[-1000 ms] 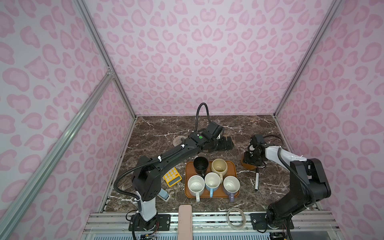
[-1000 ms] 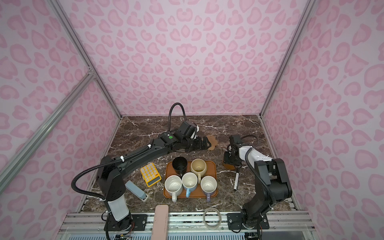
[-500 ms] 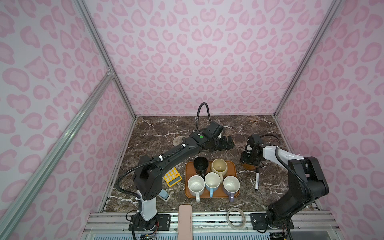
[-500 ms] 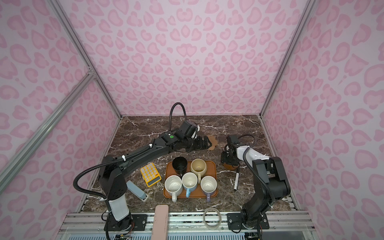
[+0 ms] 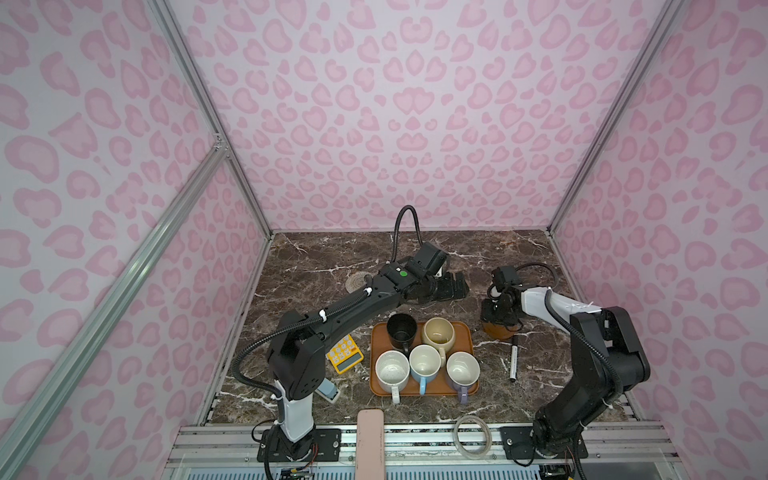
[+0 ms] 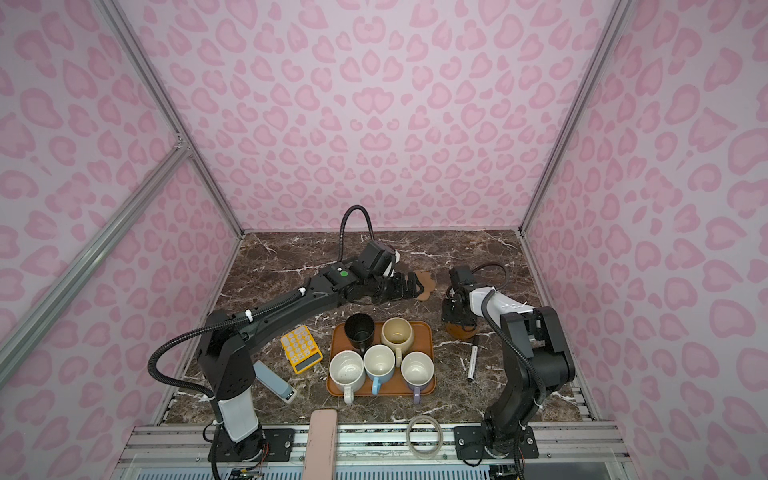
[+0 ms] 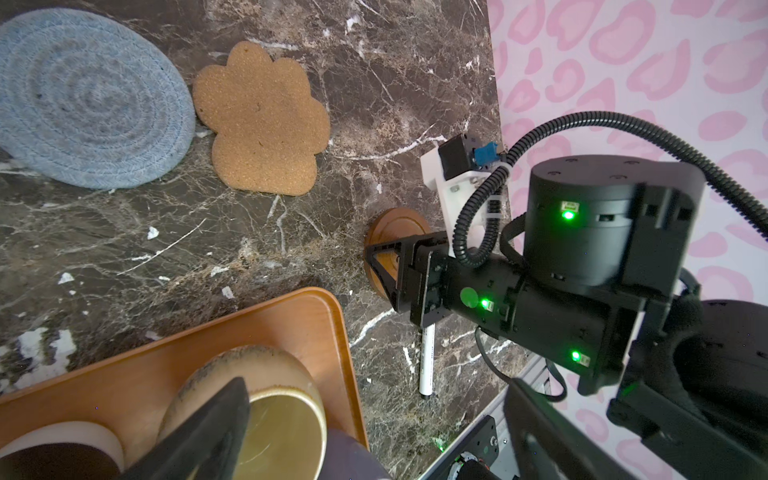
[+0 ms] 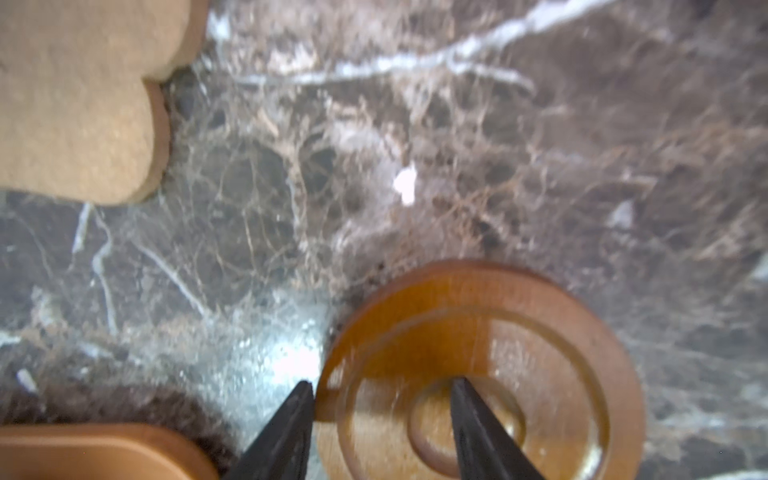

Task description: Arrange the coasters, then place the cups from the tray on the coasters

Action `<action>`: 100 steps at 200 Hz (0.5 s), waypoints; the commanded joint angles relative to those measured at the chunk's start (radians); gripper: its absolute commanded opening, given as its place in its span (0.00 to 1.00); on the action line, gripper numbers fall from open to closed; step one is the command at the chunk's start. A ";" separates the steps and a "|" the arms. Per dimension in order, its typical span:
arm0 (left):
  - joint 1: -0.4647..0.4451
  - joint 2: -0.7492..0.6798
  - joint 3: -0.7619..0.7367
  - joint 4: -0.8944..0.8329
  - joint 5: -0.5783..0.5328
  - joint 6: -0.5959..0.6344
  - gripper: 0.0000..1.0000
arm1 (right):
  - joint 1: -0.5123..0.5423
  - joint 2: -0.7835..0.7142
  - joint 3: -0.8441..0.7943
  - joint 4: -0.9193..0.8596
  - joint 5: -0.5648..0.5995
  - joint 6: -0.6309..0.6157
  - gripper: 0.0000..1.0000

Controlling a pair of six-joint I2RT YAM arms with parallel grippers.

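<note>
Orange-brown, the tray point(image 5: 461, 337) sits at lower centre of both top views with all five cups on it and none on a coaster yet. Nearest you are the white cup point(image 5: 391, 370), blue cup point(image 5: 424, 362) and lavender cup point(image 5: 462, 369), with the black cup point(image 5: 401, 330) and cream-yellow cup point(image 5: 438, 334) behind.

Just off its far right corner lies the brown disc coaster point(image 8: 540, 332), with a marker point(image 5: 514, 357) near it. Your right gripper point(image 8: 380, 388) stands on that disc with its jaws partly apart, one finger outside the rim and the other in the centre well. Whether they actually pinch the rim I cannot tell. That is your main risk. The disc looks hard and glossy, so a bite on one side only may let it swing, slip out or drop onto the marble. If you drag it instead, it could strike the tray corner or roll the marker.

Farther back, at centre frame, your left gripper point(image 6: 409, 284) hangs wide open and empty next to the paw-shaped coaster point(image 7: 262, 120). That one lies just beside the light-blue coaster point(image 7: 87, 99). It looks thin and flat, so your fingers may skid off it and shove it into the blue one. The two grippers are near each other, so carrying the disc toward those coasters risks a collision.
</note>
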 commanded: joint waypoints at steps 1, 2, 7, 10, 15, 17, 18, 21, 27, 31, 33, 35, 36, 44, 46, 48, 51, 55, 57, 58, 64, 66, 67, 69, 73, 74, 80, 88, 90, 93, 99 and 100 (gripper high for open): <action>0.001 0.005 0.004 0.021 -0.011 -0.007 0.97 | 0.003 0.041 0.010 0.001 -0.007 0.013 0.54; 0.001 0.005 0.004 0.021 -0.011 -0.007 0.97 | 0.002 0.042 0.011 0.001 -0.007 0.014 0.54; 0.001 0.004 0.003 0.021 -0.011 -0.007 0.97 | 0.002 0.047 0.018 0.003 -0.007 0.015 0.54; 0.001 0.004 0.003 0.022 -0.011 -0.006 0.97 | 0.002 0.051 0.024 0.003 -0.008 0.015 0.54; 0.001 0.004 0.002 0.021 -0.012 -0.006 0.97 | 0.002 0.057 0.032 0.006 -0.009 0.016 0.54; 0.001 0.004 0.002 0.021 -0.012 -0.006 0.97 | 0.002 0.059 0.034 0.007 -0.010 0.017 0.53; 0.001 0.004 0.002 0.021 -0.012 -0.007 0.97 | 0.001 0.061 0.035 0.007 -0.010 0.017 0.53; 0.001 0.003 0.002 0.020 -0.012 -0.007 0.97 | 0.002 0.065 0.042 0.009 -0.010 0.017 0.53; 0.001 0.002 0.001 0.020 -0.013 -0.005 0.97 | 0.002 0.074 0.053 0.009 -0.009 0.017 0.53; 0.001 0.002 0.001 0.019 -0.014 -0.006 0.97 | 0.002 0.081 0.062 0.008 -0.007 0.017 0.53; 0.001 0.002 0.001 0.020 -0.015 -0.005 0.97 | 0.002 0.085 0.066 0.006 -0.007 0.017 0.53; 0.001 0.002 0.001 0.019 -0.015 -0.006 0.97 | 0.002 0.088 0.071 0.005 -0.007 0.015 0.53; 0.001 0.002 0.000 0.020 -0.015 -0.005 0.97 | 0.002 0.090 0.073 0.005 -0.006 0.016 0.53; 0.001 0.002 0.002 0.018 -0.014 -0.004 0.97 | 0.002 0.103 0.089 0.003 -0.005 0.014 0.53; 0.001 0.001 0.002 0.018 -0.015 -0.003 0.97 | 0.002 0.106 0.093 0.003 -0.003 0.015 0.53; 0.001 0.001 0.002 0.016 -0.016 -0.003 0.97 | 0.001 0.109 0.098 0.003 -0.003 0.016 0.53; 0.001 0.002 0.003 0.015 -0.017 -0.004 0.97 | 0.002 0.113 0.104 0.002 0.000 0.016 0.53; 0.001 0.002 0.003 0.015 -0.018 -0.003 0.97 | 0.002 0.118 0.111 0.000 0.004 0.017 0.53; 0.001 0.003 0.003 0.015 -0.017 -0.003 0.97 | 0.002 0.121 0.115 0.000 0.005 0.017 0.53; 0.001 0.003 0.004 0.015 -0.018 -0.003 0.97 | 0.001 0.122 0.117 0.000 0.005 0.017 0.53; 0.003 0.004 0.004 0.014 -0.019 -0.002 0.97 | 0.000 0.131 0.128 0.001 0.004 0.015 0.53; 0.002 0.003 0.004 0.014 -0.019 -0.001 0.97 | 0.000 0.134 0.131 0.001 0.004 0.016 0.53; 0.001 0.003 0.004 0.014 -0.020 -0.002 0.97 | 0.000 0.135 0.133 0.001 0.004 0.016 0.53; 0.002 0.003 0.005 0.014 -0.020 -0.002 0.97 | -0.001 0.138 0.137 0.001 0.003 0.017 0.53; 0.002 0.002 0.005 0.014 -0.021 -0.001 0.97 | -0.002 0.144 0.144 0.000 0.001 0.017 0.53; 0.002 0.002 0.005 0.015 -0.021 -0.001 0.97 | -0.002 0.146 0.147 0.000 0.000 0.017 0.53; 0.002 0.002 0.005 0.014 -0.024 -0.002 0.97 | -0.004 0.155 0.158 -0.001 -0.005 0.017 0.53; 0.004 0.002 0.005 0.014 -0.026 -0.004 0.97 | -0.006 0.170 0.177 -0.005 -0.007 0.017 0.53; 0.006 0.002 0.005 0.014 -0.026 -0.004 0.97 | -0.006 0.173 0.182 -0.006 -0.007 0.015 0.53; 0.005 0.002 0.005 0.015 -0.028 -0.003 0.97 | -0.006 0.179 0.189 -0.007 -0.007 0.015 0.52; 0.008 0.002 0.004 0.015 -0.031 -0.003 0.97 | -0.007 0.189 0.203 -0.012 -0.006 0.014 0.52; 0.009 0.002 0.005 0.015 -0.031 -0.003 0.97 | -0.007 0.190 0.205 -0.012 -0.007 0.013 0.52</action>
